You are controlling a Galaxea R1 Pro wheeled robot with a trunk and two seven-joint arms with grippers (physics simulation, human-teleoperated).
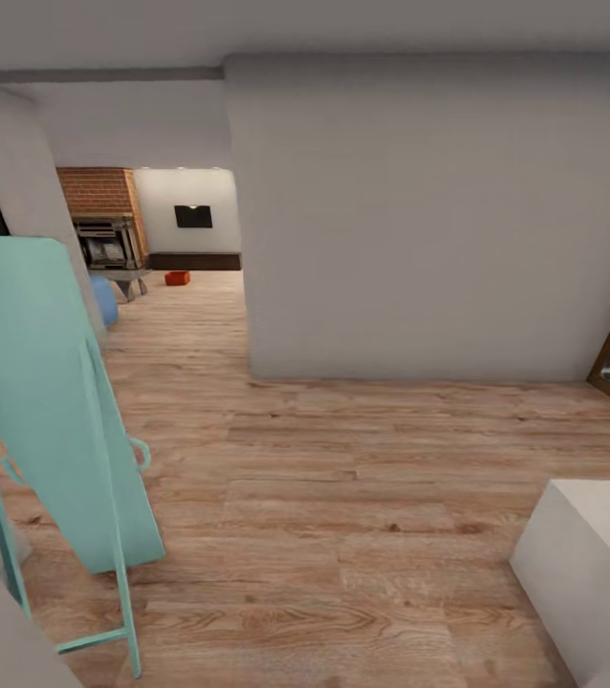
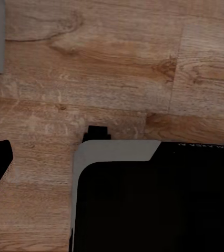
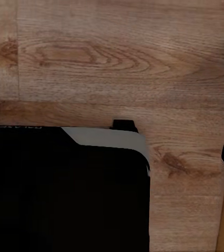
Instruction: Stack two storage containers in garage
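1. Looking from the head view: light wood plank floor (image 1: 343, 497), white wall (image 1: 420, 220), brick fireplace (image 1: 104, 196) far down the passage; one orange-red storage container (image 1: 177, 278) sits on the planks there, contents indiscernible.
2. Left wrist view: planks under the robot's dark base (image 2: 154, 199); finger state cannot be told.
3. Right wrist view: likewise.

1 storage container (image 1: 177, 278) in sight: small orange-red bin, far down the hallway, sitting flat on the light wood plank floor (image 1: 343, 497) of the living room (image 1: 166, 239). It lies just right of the red brick fireplace (image 1: 104, 225), near the dark baseboard of the back wall. Too distant to see ribbing or contents.
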